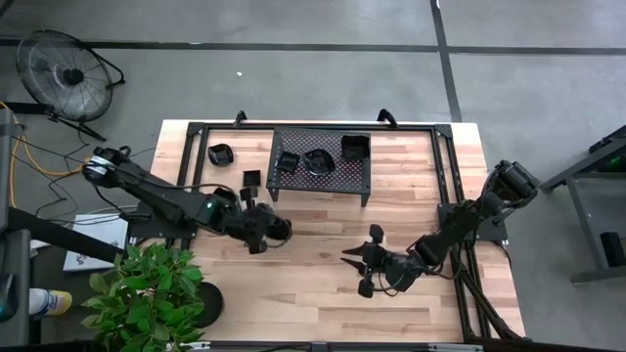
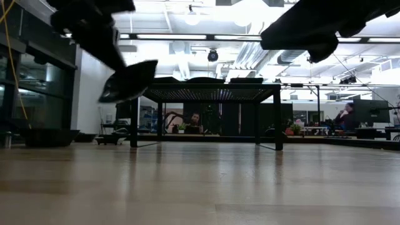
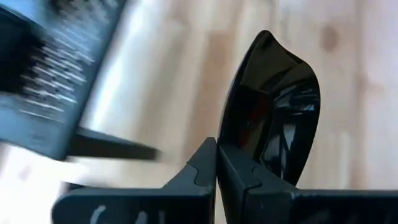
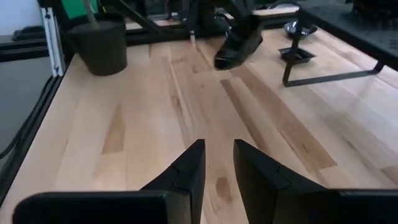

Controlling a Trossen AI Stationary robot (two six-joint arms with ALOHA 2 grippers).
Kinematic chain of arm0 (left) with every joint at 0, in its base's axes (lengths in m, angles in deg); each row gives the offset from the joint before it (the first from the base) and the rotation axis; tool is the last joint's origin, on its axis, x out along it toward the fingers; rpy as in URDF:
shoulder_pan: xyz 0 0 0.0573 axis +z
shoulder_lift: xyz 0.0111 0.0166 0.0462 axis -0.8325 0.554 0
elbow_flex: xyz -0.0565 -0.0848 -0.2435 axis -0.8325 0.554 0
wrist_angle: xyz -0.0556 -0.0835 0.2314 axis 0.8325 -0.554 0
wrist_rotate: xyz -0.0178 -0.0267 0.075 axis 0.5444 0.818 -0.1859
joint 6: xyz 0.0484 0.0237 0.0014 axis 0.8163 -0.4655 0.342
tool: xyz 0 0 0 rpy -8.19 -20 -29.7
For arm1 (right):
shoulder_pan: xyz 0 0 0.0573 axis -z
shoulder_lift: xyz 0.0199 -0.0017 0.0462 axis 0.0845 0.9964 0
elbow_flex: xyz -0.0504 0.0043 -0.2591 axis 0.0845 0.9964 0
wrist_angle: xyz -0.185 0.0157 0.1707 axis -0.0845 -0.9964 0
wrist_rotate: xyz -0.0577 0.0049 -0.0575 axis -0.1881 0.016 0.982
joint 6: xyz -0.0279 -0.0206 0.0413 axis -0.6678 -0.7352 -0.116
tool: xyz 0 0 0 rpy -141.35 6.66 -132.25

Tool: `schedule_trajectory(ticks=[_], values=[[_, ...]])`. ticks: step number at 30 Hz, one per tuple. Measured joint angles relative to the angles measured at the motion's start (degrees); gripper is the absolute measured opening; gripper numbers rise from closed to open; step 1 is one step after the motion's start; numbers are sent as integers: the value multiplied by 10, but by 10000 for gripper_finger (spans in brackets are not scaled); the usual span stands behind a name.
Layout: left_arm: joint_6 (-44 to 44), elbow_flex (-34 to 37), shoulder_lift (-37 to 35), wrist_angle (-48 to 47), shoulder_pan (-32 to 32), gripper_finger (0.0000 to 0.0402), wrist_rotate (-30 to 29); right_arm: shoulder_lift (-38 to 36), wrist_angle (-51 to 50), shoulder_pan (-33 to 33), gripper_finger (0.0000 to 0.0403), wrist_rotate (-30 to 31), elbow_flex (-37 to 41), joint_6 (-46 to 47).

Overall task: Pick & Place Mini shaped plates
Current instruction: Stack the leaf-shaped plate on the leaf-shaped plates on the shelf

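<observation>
My left gripper (image 3: 216, 165) is shut on a glossy black mini plate (image 3: 273, 106) over the table's left middle (image 1: 266, 233). The low view shows this plate (image 2: 128, 80) in the air. On top of the black mesh rack (image 1: 328, 182) near the far edge rest three more plates (image 1: 290, 161) (image 1: 318, 161) (image 1: 354, 148). Three others lie on the wood left of the rack, among them a round one (image 1: 222, 154) and a square one (image 1: 251, 179). My right gripper (image 4: 217, 163) is open, well above the table's near right part (image 1: 356, 268), touching nothing. My left gripper pinches the plate by its rim (image 3: 235, 155) between the two fingers, with one wall of the dish between them. The plate is lifted clear of the table and hangs tilted below the fingers (image 2: 128, 80), with its hollow side facing the wrist camera.
A potted plant (image 1: 147, 293) stands at the table's near left corner, and its dark pot (image 4: 99, 43) shows in the right wrist view. The rack's legs (image 4: 289, 62) stand on the wood. Bare wood lies between the two grippers and along the near edge. People sit beyond the table.
</observation>
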Motion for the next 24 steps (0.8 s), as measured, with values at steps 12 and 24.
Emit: schedule_trajectory(ticks=[12, 24], values=[[103, -6, 2, 152, -92, 0, -311, 119, 313, 1, 78, 102, -1, -164], [310, -6, 81, 369, -99, 0, -445, 207, 359, 59, 78, 235, -133, -367]])
